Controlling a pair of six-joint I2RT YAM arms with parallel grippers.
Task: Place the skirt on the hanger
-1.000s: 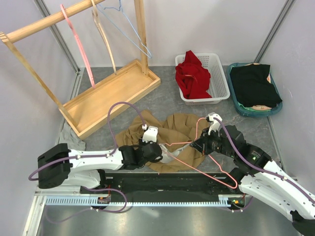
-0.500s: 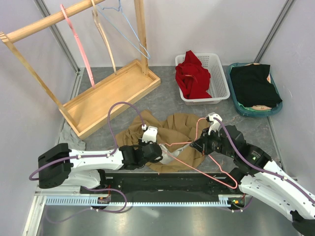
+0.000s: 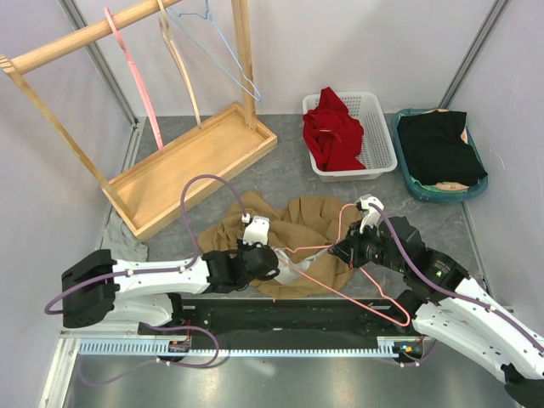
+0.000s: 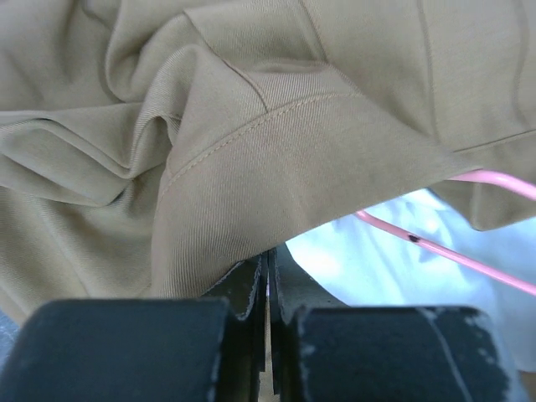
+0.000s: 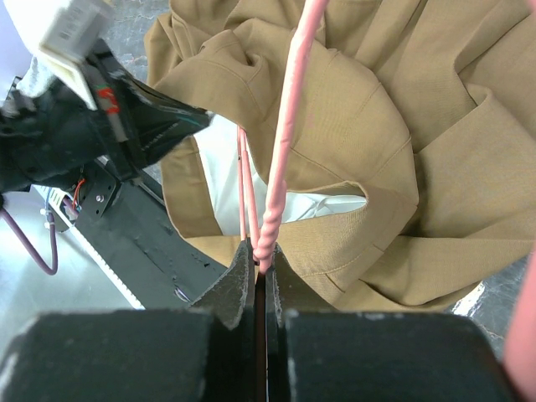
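- Far left: wooden rack [image 3: 68, 41] carrying spare hangers, well apart from the work.
- Left hand [image 4: 268, 272]: jaws pressed together, nipping the stitched waistband edge of the skirt [image 3: 316, 223]. Likely purpose is to hold the opening up and steady so the hanger can pass inside. White lining [image 4: 377, 260] shows in the mouth of the garment, just beside the fingertips.
- Skirt: tan, crumpled on the table [image 3: 280, 174] between the two arms, near their hands. It is not lifted clear.
- Pink hanger [image 5: 290, 117]: thin wire. One stretch runs into the waist opening, over the lining and under the tan cloth. The rest lies across the skirt toward the right arm.
- Right hand [image 5: 261, 255]: closed tight on the hanger wire, probably so it can steer the frame into the waist like a needle.
- Judgement: threading step under way. The skirt is partly on the hanger and not yet hung. The thin pinch on the waistband could slip off.
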